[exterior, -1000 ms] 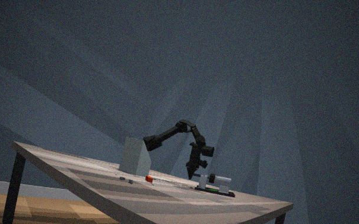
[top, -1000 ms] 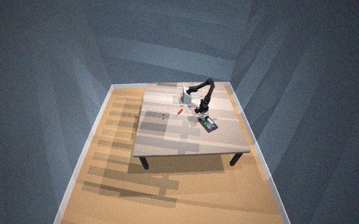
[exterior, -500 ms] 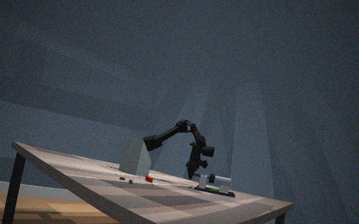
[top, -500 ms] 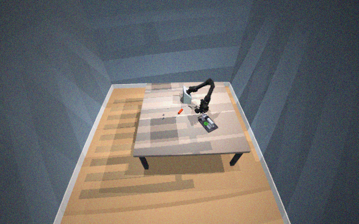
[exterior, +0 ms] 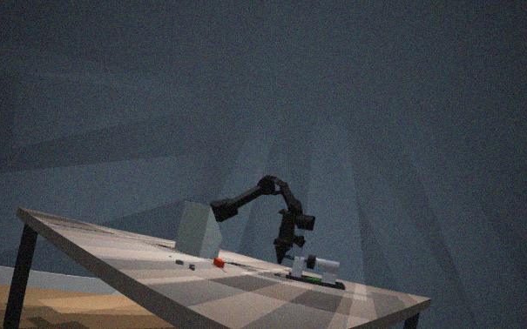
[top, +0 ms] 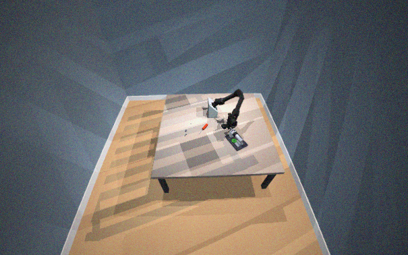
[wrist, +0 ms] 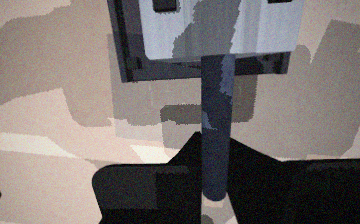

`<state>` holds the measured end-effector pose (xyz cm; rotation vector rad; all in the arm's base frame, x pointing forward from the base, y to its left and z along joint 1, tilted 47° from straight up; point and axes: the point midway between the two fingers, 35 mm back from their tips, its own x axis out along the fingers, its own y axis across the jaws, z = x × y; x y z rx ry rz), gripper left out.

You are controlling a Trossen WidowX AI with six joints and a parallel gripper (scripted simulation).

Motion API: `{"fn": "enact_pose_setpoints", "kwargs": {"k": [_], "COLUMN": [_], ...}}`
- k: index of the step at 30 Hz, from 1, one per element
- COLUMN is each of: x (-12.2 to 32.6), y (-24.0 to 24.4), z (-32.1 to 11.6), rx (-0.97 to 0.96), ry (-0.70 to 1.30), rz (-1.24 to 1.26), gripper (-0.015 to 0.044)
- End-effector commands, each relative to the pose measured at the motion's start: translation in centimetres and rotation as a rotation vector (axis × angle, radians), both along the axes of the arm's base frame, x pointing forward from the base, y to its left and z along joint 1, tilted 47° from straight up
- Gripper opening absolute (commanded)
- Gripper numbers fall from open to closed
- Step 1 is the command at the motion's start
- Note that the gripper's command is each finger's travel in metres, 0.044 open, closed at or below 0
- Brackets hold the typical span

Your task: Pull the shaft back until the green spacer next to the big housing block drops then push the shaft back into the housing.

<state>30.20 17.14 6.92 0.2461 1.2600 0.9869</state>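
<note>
My gripper (exterior: 280, 262) (wrist: 206, 136) is shut on the dark shaft (wrist: 215, 115), which runs from my fingers into a pale upright block (exterior: 298, 267) (wrist: 268, 35). The big housing (exterior: 328, 263) (top: 239, 137) is a pale cylinder on a support at the far end of the dark base plate (exterior: 341, 285) (top: 243, 148) (wrist: 126, 70). The green spacer (top: 234, 140) (exterior: 314, 278) shows low down at the base plate, below the shaft line. A dark round piece (exterior: 311, 261) sits between the pale block and the housing; single spacers there are too small to tell apart.
A red-handled tool (top: 205, 127) (exterior: 219, 263) lies left of the fixture. Small dark parts (top: 185, 132) (exterior: 192, 266) lie farther left. A pale upright panel (top: 212, 109) (exterior: 198, 228) stands near the arm's base.
</note>
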Motion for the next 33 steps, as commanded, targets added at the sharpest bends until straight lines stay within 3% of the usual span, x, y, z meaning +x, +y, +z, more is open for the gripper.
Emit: {"fn": "enact_pose_setpoints", "kwargs": {"k": [1, 33], "x": [0.22, 1.09], "y": [-0.01, 0.31], "z": [0.09, 0.47], "rx": [-0.003, -0.003], "ry": [-0.004, -0.005], "rz": [-0.004, -0.004], "gripper": [0.0, 0.0]}}
